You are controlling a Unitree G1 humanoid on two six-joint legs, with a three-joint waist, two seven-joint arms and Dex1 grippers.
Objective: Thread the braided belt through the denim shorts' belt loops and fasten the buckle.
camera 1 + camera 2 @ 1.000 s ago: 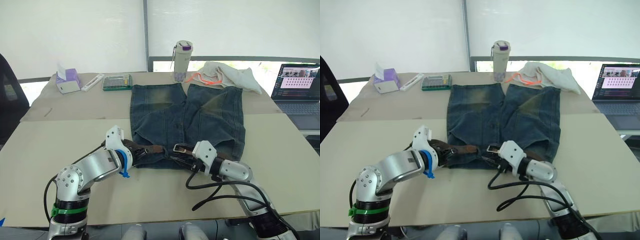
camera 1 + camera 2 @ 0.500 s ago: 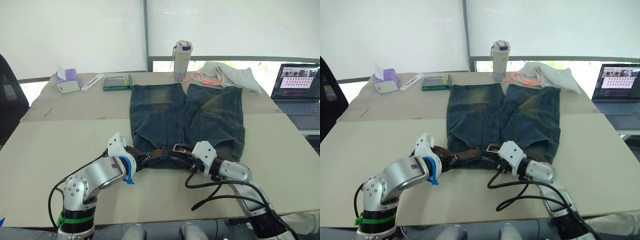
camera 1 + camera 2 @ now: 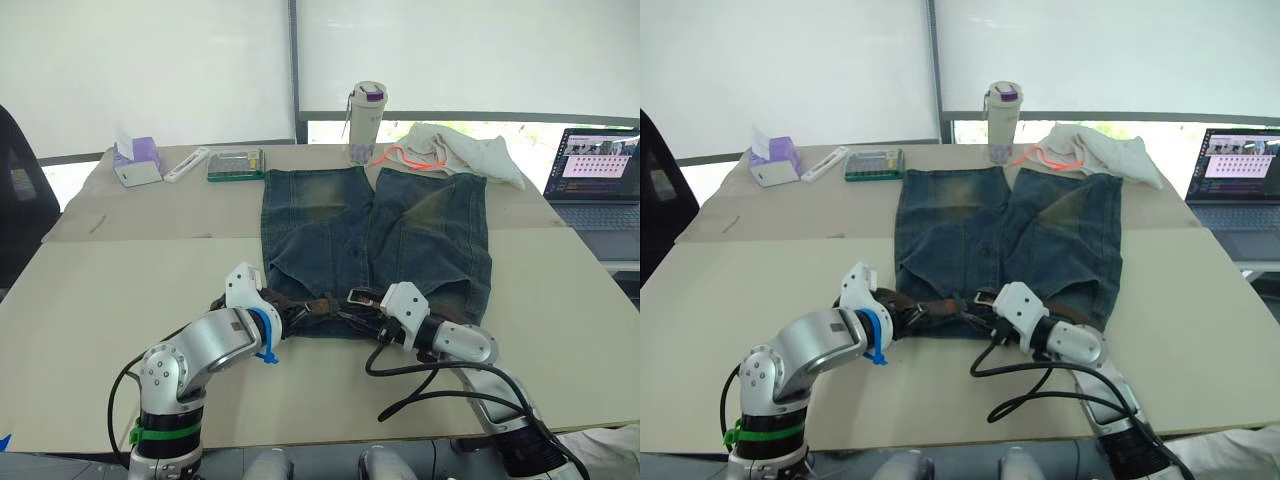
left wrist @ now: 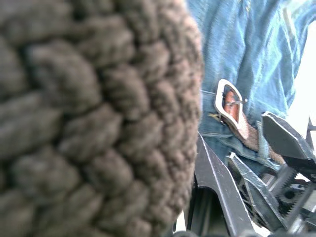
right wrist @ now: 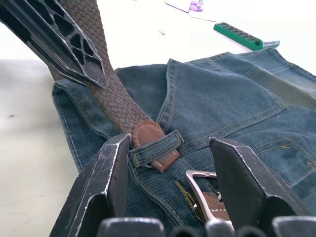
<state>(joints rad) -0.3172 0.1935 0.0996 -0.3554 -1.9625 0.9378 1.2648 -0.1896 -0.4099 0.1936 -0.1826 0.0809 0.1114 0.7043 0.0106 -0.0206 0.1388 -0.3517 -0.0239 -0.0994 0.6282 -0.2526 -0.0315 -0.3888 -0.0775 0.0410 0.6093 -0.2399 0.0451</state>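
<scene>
I see the dark blue faded denim shorts (image 3: pixel 375 245) lying flat on the beige tabletop (image 3: pixel 120 290), waistband toward me and the two legs pointing away. Along the waistband runs the dark brown braided belt (image 5: pixel 106 94). Its leather-tipped end sits under one of the narrow denim belt loops (image 5: pixel 157 144) near the middle of the waistband. Just beside that tip lies the small silver rectangular metal buckle (image 5: pixel 203 190), flat on the denim, not yet joined to the tip.

My left gripper (image 3: pixel 290 315) is at the waistband's left part, and its fingers (image 5: pixel 59 42) are closed on the braided belt, with the strap passing between them; in the left wrist view the weave sits right up against the camera. My right gripper (image 5: pixel 173 177) hovers low over the centre of the waistband with its fingers (image 5: pixel 111 170) spread apart, straddling the belt tip and the buckle, holding nothing.

At the far edge of the tabletop I see a pale lidded bottle with a purple cap (image 3: pixel 366 122), a cream-white cloth with orange trim (image 3: pixel 455 150), a green flat case (image 3: pixel 236 164), a white stick-shaped object (image 3: pixel 187 164) and a small purple tissue box (image 3: pixel 137 163). An open laptop (image 3: pixel 600 180) stands off to the right.
</scene>
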